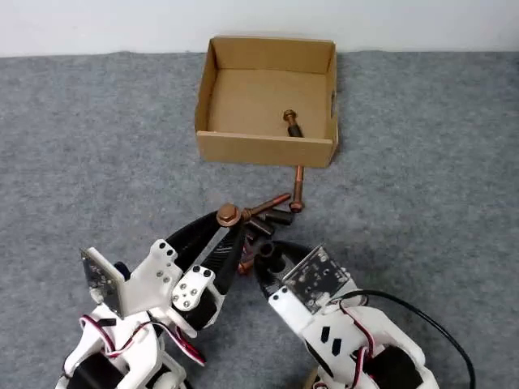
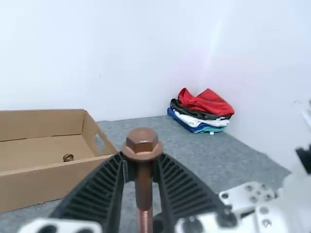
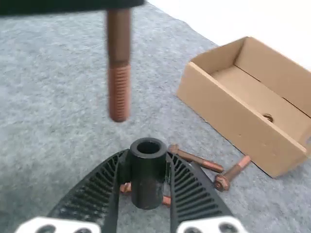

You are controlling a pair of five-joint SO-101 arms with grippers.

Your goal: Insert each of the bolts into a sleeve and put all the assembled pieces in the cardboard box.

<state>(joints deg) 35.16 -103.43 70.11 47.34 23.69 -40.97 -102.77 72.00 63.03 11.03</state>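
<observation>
left end effector grips the bolt under its head; right end effector grips the sleeve mid-body; both seem stiff, heavy metal (likely slippery).

grey carpet, folded clothes pile, white wall
</observation>
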